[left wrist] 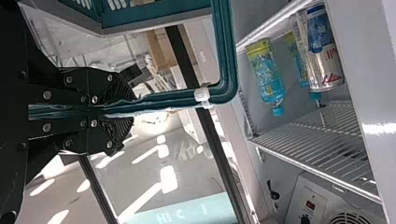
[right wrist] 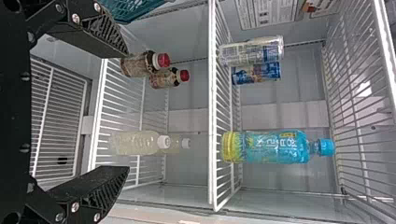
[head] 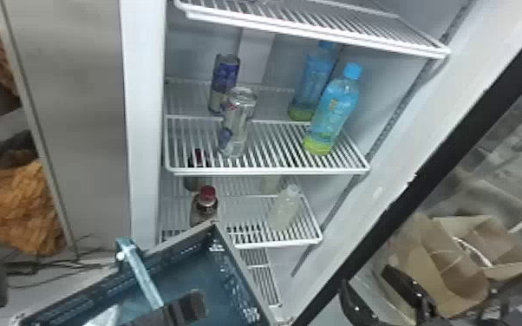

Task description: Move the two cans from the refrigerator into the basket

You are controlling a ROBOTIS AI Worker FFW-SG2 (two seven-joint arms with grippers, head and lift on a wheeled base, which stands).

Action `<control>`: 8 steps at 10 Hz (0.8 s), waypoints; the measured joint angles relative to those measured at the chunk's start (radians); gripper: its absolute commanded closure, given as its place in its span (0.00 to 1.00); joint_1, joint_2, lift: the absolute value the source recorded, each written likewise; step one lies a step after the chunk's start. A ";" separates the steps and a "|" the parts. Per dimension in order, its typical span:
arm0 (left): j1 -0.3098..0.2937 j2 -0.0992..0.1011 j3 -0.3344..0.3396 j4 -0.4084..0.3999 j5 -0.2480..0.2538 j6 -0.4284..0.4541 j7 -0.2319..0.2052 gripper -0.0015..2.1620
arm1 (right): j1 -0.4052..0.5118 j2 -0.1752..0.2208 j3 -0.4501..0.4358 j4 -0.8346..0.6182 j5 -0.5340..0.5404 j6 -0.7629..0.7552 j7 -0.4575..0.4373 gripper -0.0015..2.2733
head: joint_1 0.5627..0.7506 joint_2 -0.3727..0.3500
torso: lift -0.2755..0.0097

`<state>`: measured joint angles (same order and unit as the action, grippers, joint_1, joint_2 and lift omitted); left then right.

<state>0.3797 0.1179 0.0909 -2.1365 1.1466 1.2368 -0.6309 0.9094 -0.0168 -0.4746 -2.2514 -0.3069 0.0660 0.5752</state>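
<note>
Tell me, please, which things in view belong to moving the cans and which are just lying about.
Part of the job:
silver can, nearer the front
blue can behind it
basket, held by the left gripper
right gripper, open
refrigerator

Just lying about:
two blue-capped bottles
two red-capped bottles
two pale bottles
brown paper bag

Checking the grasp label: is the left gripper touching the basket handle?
Touching: in the left wrist view, the left gripper has its jaws clamped around the basket handle.
</note>
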 measured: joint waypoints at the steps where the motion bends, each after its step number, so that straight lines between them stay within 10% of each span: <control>1: -0.008 0.005 0.002 0.000 -0.005 0.000 0.001 0.56 | -0.002 -0.001 0.000 0.001 0.000 -0.001 0.000 0.08 | 0.70 0.03 | 0.84; 8: -0.011 0.006 0.004 0.000 0.003 0.000 0.005 0.56 | -0.024 -0.002 0.013 -0.003 0.004 -0.022 0.000 0.08 | 0.70 0.03 | 0.84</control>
<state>0.3690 0.1243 0.0950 -2.1365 1.1494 1.2369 -0.6258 0.8851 -0.0184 -0.4617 -2.2545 -0.3033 0.0444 0.5752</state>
